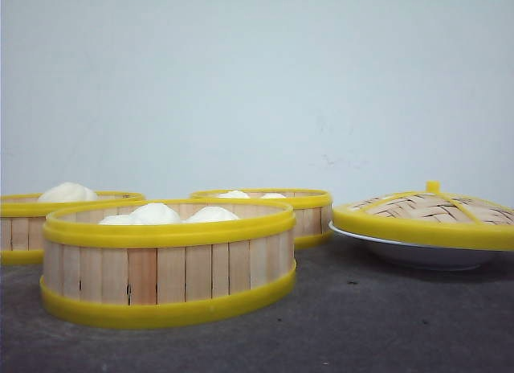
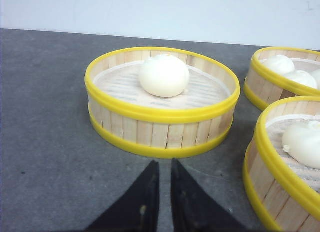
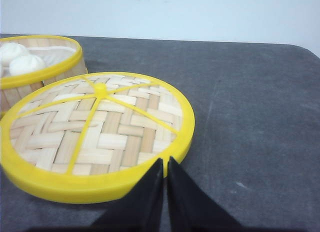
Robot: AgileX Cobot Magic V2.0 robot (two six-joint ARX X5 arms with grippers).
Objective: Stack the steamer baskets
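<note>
Three round pale-slat steamer baskets w/ yellow plastic rims sit unstacked on the dark grey table (image 1: 385, 325), each apart from the others. Nearest basket (image 1: 169, 264), toward the table's front edge, holds three white buns (image 1: 154, 215). Left basket (image 1: 32, 228), further back, holds one bun (image 2: 164, 75). Third basket (image 1: 301, 212), near the table's back edge, has three buns. At right, domed woven bamboo lid (image 1: 430, 211) w/ yellow rim rests on white shallow plate (image 1: 418, 252). Left gripper (image 2: 162, 177) narrow, holding nothing, just before the left basket. Right gripper (image 3: 165, 174) nearly closed, empty, at the lid's rim.
</note>
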